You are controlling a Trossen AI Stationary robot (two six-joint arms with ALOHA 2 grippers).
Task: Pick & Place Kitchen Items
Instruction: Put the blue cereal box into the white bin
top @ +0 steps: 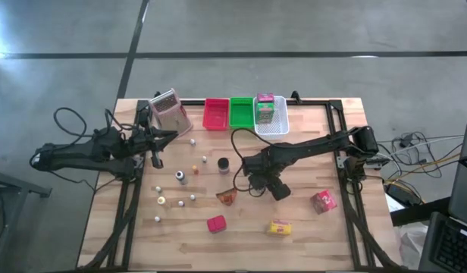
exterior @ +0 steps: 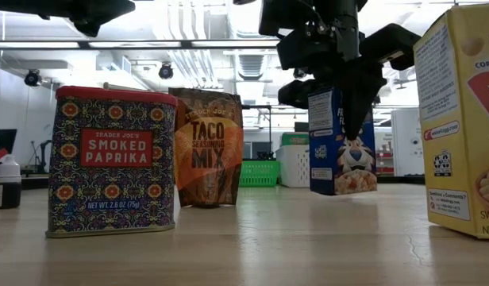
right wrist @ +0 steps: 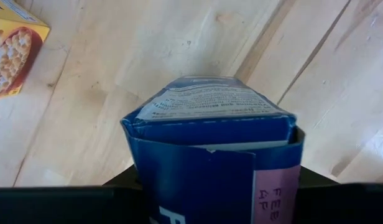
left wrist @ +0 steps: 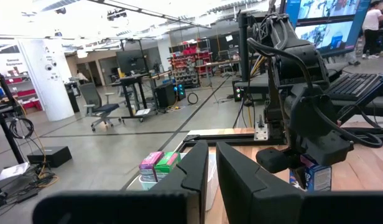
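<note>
My right gripper [top: 252, 180] stands over the middle of the table, shut on a blue cereal box [exterior: 340, 151]. My left gripper [top: 154, 152] hovers near the table's left side, empty, with its fingers [left wrist: 198, 171] together. Lying loose on the table are a red paprika tin [top: 216, 223], a yellow box [top: 280, 227], a pink-red packet [top: 324, 200], an orange-brown taco packet [top: 227, 197], a dark jar [top: 223, 164] and several tiny pale bottles [top: 180, 176]. A pink and a green packet [top: 265, 102] sit in the white basket. My right gripper comes from above, pointing down, and pinches the blue box at its opened top end [right wrist: 210, 124]. One dark finger [exterior: 357, 111] lies down over the box's front face. The box is upright below the fingers; whether its bottom edge [exterior: 340, 193] touches the table I cannot tell.
A red tray [top: 216, 114], a green tray [top: 241, 112] and a white basket [top: 275, 125] line the far edge, with a metal grater-like thing [top: 169, 110] to their left. Bare wood lies along the near edge and between the right arm and the far trays.
</note>
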